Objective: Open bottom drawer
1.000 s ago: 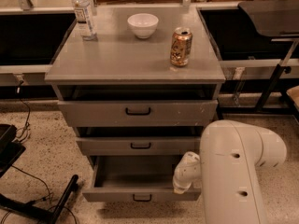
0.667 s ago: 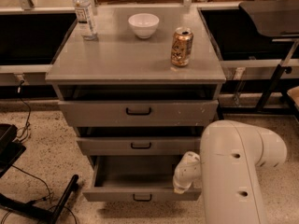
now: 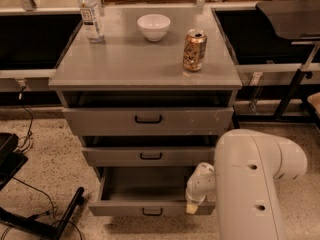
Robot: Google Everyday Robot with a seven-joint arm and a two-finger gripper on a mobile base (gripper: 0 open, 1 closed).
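Speckled stone floor (image 3: 50,164), grey metal three-drawer cabinet (image 3: 135,64) topped by clear plastic bottle (image 3: 91,16), white bowl (image 3: 153,26), copper drink can (image 3: 194,50), low grey bottom drawer (image 3: 120,209) with black loop handle pulled out beneath the two others, white arm's gripper (image 3: 191,208) at its right front corner, grip state impossible to tell.

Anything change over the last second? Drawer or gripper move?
Whether the gripper's jaws moved is impossible to tell. The bottom drawer is pulled out as before, and the gripper is at the same spot by the drawer's front right corner. The top drawer, middle drawer, bottle, bowl and can are unmoved.
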